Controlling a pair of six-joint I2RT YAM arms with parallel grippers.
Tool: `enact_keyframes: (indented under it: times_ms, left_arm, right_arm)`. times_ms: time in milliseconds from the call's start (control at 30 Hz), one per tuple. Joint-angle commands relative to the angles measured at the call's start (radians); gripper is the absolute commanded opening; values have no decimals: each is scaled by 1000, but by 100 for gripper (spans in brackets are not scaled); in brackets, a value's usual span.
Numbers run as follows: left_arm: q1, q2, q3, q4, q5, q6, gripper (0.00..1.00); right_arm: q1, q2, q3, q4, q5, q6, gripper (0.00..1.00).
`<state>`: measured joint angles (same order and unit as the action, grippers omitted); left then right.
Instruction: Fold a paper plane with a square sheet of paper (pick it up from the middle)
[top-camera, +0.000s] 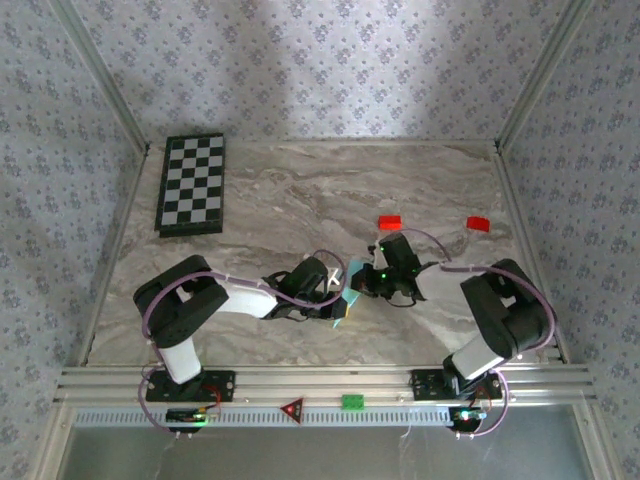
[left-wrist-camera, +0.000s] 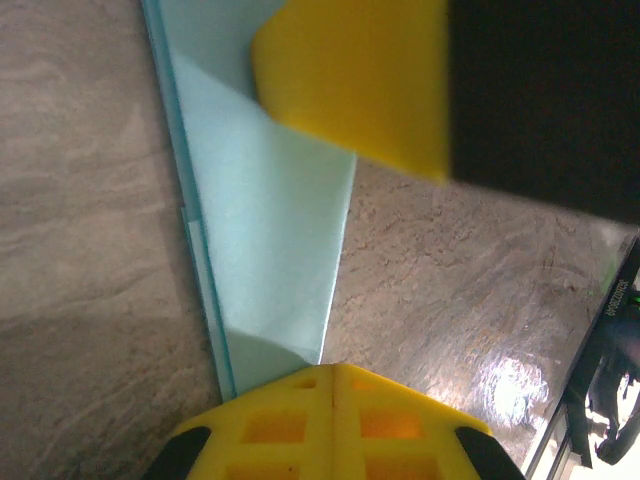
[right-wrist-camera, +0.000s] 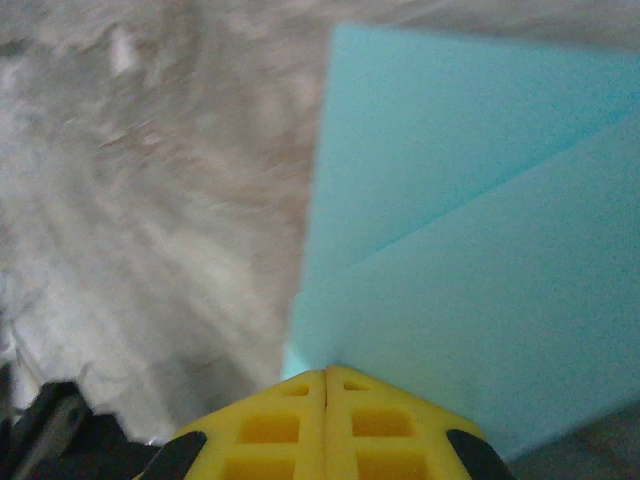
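Left pincer (left-wrist-camera: 333, 372) clamps, right pincer (right-wrist-camera: 327, 375) presses paper plane (left-wrist-camera: 270, 250) | red block (top-camera: 389, 222) near, apart

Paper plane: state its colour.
The plane is light cyan-blue, shown best in the right wrist view.

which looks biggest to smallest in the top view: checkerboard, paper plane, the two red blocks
1. checkerboard
2. paper plane, though only part of it shows, so this place is unsure
3. left red block and right red block, which look alike
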<state>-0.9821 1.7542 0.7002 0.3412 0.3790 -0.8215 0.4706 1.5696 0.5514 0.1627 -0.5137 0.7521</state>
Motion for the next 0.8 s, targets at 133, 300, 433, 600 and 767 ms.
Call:
enact_keyframes:
  times_ms: [133, 300, 433, 600, 767]
  left_arm:
    - [-6, 30, -29, -114, 7, -2, 0]
    - [-6, 36, -18, -115, 9, -2, 0]
    - [-6, 36, -9, -116, 11, -5, 0]
    - [-6, 36, 3, -118, 12, -4, 0]
    - [-4, 29, 17, -124, 15, -2, 0]
  right_arm:
    - [-230, 47, 35, -44, -51, -101, 4]
    - [-360, 92, 72, -35, -151, -115, 4]
    - [-366, -24, 73, -56, -160, -112, 5]
    - [-270, -155, 75, -123, -91, -110, 8]
    - [-138, -115, 71, -117, -82, -107, 7]
